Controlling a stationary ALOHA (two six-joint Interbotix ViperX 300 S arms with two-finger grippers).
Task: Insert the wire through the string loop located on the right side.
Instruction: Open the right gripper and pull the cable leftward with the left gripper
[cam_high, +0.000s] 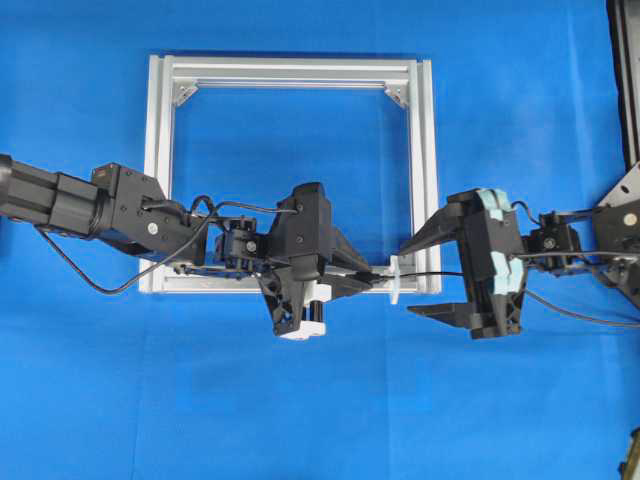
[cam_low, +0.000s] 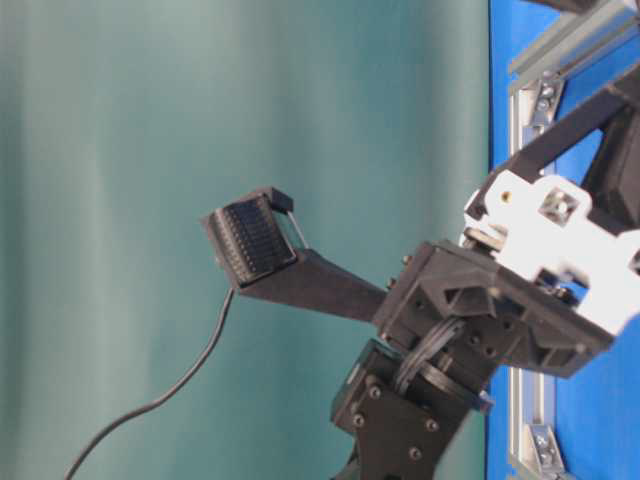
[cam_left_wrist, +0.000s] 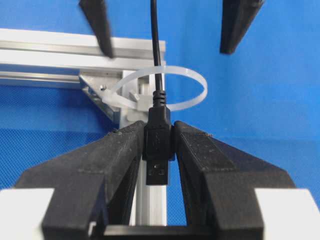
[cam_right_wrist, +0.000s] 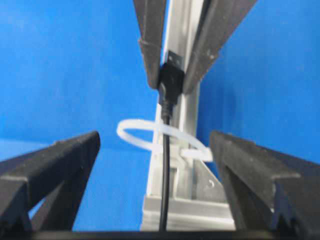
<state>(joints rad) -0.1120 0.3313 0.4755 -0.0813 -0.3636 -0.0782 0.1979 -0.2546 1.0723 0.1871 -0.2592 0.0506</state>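
Note:
My left gripper (cam_left_wrist: 159, 132) is shut on the wire's dark USB plug (cam_left_wrist: 158, 145), metal tip pointing back toward the wrist. From the plug the thin black wire (cam_left_wrist: 155, 45) runs through the white string loop (cam_left_wrist: 192, 80), which stands at the silver frame's (cam_high: 424, 150) lower right corner. In the right wrist view the wire (cam_right_wrist: 165, 190) passes through the loop (cam_right_wrist: 135, 134) and up to the plug (cam_right_wrist: 170, 82). My right gripper (cam_right_wrist: 154, 142) is open, its jaws wide on either side of the wire and touching nothing. Overhead, the left gripper (cam_high: 378, 272) and right gripper (cam_high: 420, 277) face each other across the loop (cam_high: 395, 280).
The square aluminium frame lies flat on the blue table, with corner brackets (cam_high: 397, 95) inside it. Thicker black cables (cam_high: 90, 280) hang from the left arm. A dark structure (cam_high: 625, 80) stands at the table's right edge.

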